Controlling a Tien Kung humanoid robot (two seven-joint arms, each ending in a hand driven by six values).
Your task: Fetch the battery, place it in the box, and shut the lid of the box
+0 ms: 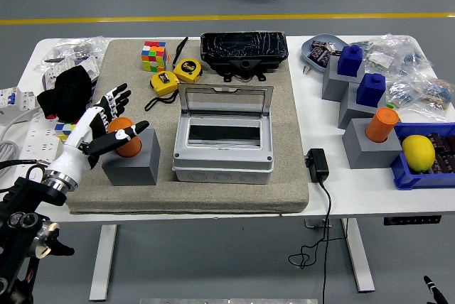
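In grey block, orange cylindrical battery (128, 140), upright

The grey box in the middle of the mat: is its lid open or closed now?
Open. The grey box's clear lid stands raised behind it, and the dark inside shows.

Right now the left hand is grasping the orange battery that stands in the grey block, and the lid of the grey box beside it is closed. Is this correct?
No. The head view shows the lid open, raised upright behind the grey box. The left hand is not grasping either: it is open around the orange battery standing in the grey block beside it.
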